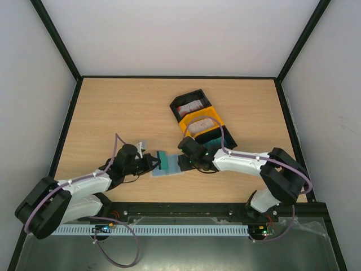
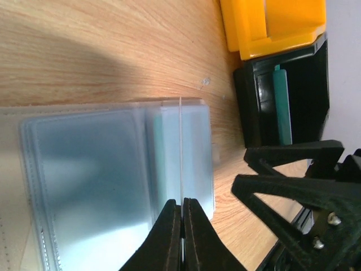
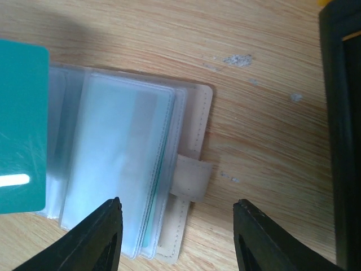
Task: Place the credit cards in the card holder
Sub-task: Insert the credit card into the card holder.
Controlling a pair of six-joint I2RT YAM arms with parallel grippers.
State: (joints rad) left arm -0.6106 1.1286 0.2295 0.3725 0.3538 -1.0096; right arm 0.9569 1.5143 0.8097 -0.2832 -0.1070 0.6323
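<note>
One card holder (image 3: 124, 169); one teal card (image 3: 20, 124) over it

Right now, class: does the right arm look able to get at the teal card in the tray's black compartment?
Probably yes. The right end effector is open and empty, and the teal card stands in the open-topped tray just beside it, uncovered.

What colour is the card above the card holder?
Teal card, with a small white bar; clearest in the right wrist view.
</note>
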